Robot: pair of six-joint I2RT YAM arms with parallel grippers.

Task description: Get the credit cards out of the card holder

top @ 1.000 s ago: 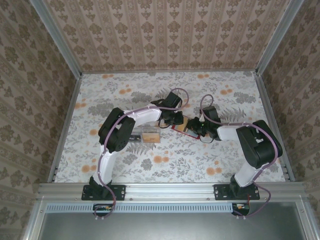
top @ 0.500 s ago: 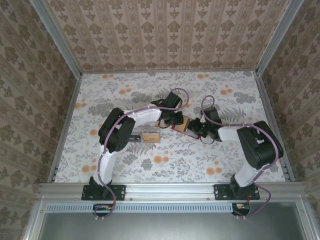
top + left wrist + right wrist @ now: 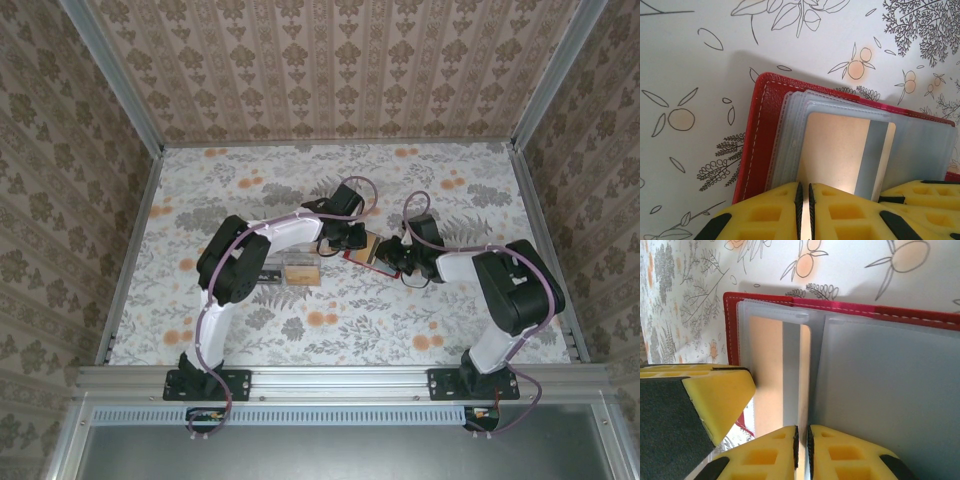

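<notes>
The red card holder (image 3: 360,252) lies open on the flowered table between both grippers. Its clear plastic sleeves (image 3: 790,130) are fanned out. A beige credit card (image 3: 835,150) with a grey stripe sits in the top sleeve, and the right wrist view shows this card (image 3: 767,365) too. My left gripper (image 3: 804,210) is shut on the card's near left edge. My right gripper (image 3: 801,452) is shut on the sleeve beside the card's striped side, at the holder (image 3: 732,330). The left gripper (image 3: 348,238) and right gripper (image 3: 393,258) almost touch.
Two cards in clear plastic cases lie left of the holder: a tan one (image 3: 300,272) and a dark grey one (image 3: 268,274). Patterned walls close the table on three sides. The right gripper's fingers (image 3: 920,195) crowd the left wrist view's lower right corner.
</notes>
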